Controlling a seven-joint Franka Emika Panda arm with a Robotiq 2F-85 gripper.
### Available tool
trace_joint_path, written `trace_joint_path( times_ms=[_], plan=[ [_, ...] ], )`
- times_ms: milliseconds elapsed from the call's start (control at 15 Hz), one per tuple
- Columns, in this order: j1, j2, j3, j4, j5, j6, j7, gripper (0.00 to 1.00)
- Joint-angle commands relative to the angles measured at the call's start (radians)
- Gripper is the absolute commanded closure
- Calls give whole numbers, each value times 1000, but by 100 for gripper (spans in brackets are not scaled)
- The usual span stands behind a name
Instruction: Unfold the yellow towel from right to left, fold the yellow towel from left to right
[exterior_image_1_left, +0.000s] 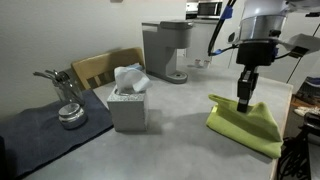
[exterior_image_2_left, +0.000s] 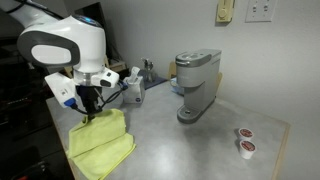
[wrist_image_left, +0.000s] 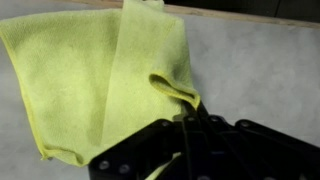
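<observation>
In an exterior view the yellow towel (exterior_image_1_left: 250, 128) lies at the lower right of the frame on the grey tabletop (exterior_image_1_left: 180, 130). It is well apart from the grey tissue box (exterior_image_1_left: 128, 108) in the middle and from the coffee machine (exterior_image_1_left: 168, 50) behind it. The end effector (exterior_image_1_left: 244, 106) meets the towel near its upper edge, and the wrist above it points almost straight down. In an exterior view from another place the towel (exterior_image_2_left: 102, 148) is at the lower left, close to the tabletop's edge, with one layer lying over another, so it seems not fully spread. There the end effector (exterior_image_2_left: 88, 112) touches its far corner, and the white arm (exterior_image_2_left: 62, 48) bends over it from the upper left. In the wrist view the towel (wrist_image_left: 90, 80) fills the upper left, and a raised pleat of cloth runs into the end effector (wrist_image_left: 185, 120) at the bottom centre, whose jaws are closed on the cloth. The step in hand is probably to carry this pinched layer across. To do it well, the arm should lift only a little, so that the lower layer is not disturbed. It should then move in a low, even arc over the cloth and release only when the edge lies straight. A pull that is too fast may drag the whole towel toward the tabletop's edge.
</observation>
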Motion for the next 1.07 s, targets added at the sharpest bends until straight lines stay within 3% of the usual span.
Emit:
trace_joint_path(
  times_ms=[0, 333, 600, 1000],
  plan=[
    [37, 19, 36, 15, 10, 60, 94, 99],
    [83, 65, 85, 59, 7, 149, 255, 99],
    [105, 116, 116, 113, -6, 148, 313, 99],
    [84, 197, 156, 195, 60, 18, 84, 99]
  ],
)
